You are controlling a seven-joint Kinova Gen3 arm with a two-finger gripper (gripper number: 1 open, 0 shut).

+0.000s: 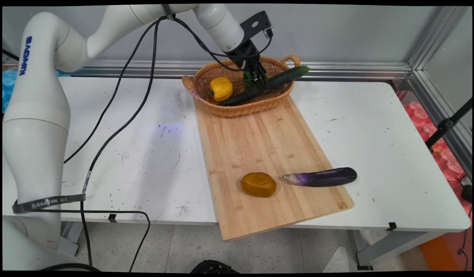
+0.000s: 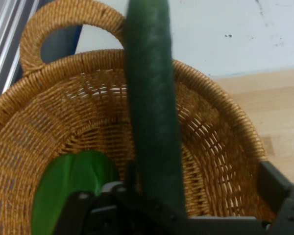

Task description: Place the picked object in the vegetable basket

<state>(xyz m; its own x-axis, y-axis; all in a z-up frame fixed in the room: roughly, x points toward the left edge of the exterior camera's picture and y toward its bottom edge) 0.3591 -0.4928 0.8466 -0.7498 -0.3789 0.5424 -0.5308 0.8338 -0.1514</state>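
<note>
A: Counter (image 1: 375, 127) first — white, carrying a long wooden board (image 1: 260, 154) just below the gripper.
B: Wicker basket (image 1: 206, 79) on the board's far end; the gripper (image 1: 261, 82) is inside it.
A: Gripper state?
B: Open around the dark green cucumber (image 1: 286, 76) — it runs from between the fingers out over the rim past the handle.
A: Others?
B: Yellow pepper (image 1: 221, 88) left of the gripper, a green thing (image 2: 71, 188) just beside it. Eggplant (image 1: 321, 177) and brown lump (image 1: 258, 184) well below.
</note>
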